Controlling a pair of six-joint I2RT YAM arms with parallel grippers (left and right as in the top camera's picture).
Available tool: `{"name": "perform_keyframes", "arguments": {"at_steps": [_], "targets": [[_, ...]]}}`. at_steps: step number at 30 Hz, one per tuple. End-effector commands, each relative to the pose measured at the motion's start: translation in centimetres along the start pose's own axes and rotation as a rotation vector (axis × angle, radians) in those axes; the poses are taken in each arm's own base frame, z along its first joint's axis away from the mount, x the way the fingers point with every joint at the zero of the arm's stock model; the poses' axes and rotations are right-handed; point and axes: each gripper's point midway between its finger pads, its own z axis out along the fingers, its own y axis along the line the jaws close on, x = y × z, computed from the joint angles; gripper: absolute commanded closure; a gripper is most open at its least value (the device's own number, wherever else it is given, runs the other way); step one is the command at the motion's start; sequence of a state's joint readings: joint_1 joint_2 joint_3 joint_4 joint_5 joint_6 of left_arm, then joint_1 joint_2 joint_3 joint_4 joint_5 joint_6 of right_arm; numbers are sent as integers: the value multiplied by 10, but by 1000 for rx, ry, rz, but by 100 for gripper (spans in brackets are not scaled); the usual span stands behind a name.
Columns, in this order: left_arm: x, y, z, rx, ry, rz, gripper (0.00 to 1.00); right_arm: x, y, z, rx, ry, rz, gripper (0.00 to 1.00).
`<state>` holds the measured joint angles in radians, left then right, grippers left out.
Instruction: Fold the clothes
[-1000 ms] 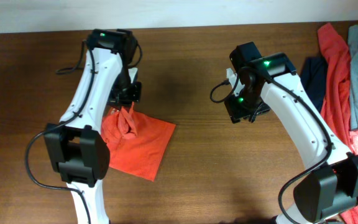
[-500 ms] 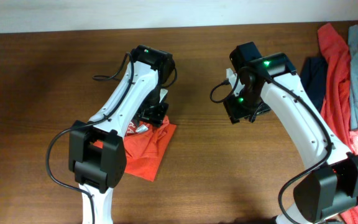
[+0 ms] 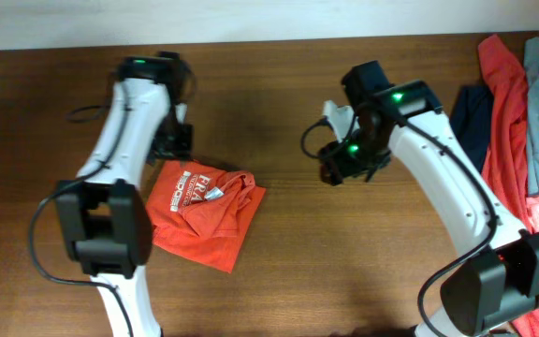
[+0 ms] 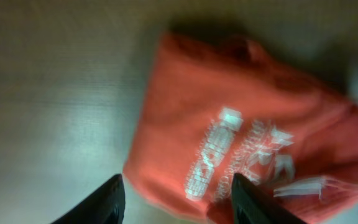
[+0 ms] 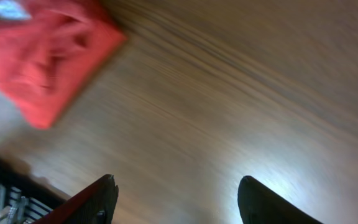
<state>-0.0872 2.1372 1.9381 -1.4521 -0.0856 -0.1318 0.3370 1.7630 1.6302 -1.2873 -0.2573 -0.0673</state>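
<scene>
Left gripper [image 4: 179, 202] has released the orange-red T-shirt [image 3: 209, 211] and drawn back, jaws apart and empty; that fold looks finished. Right gripper [image 5: 176, 199], also open and empty, hovers off to the side.

Table [image 3: 288, 281]: brown wood, grain running left to right, surface flat and matt in the overhead view. Soft shadows [image 3: 251, 122] lie on it at far left and far centre. A pale strip [image 3: 251, 19], off-white, runs along the far edge for the full width; whether it is wall or floor cannot be told. In the right wrist view the wood carries a bright patch of glare [image 5: 272, 180].
</scene>
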Motion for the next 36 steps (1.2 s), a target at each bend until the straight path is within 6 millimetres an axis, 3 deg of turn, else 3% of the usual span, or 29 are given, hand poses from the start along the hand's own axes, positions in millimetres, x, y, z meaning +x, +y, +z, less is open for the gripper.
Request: {"name": "perform_keyframes", "arguments": {"at_steps": [1,7,10,15,22,27,34,36], "targets": [[-15,2,-8,194,-56,-63,44,-5,47,11,-91,-11,-138,31],[-23,29,-7,248,-86,-89,41,-7,111,46,-124,1,-427,23],[-20,43,-6,249,-74,-125,40,-5,132,70,-91,25,-501,22],[-17,67,-3,253,-66,-193,40,-14,144,102,48,7,-519,19],[-14,88,-1,254,-64,-244,40,-27,175,131,66,-71,-524,17],[-13,91,-1,254,-64,-251,40,-43,188,149,126,-158,-428,17],[-13,91,-1,254,-64,-251,39,-34,198,185,128,-131,-389,17],[-13,91,-1,254,-64,-251,39,-34,195,187,143,-132,-380,22]]}}
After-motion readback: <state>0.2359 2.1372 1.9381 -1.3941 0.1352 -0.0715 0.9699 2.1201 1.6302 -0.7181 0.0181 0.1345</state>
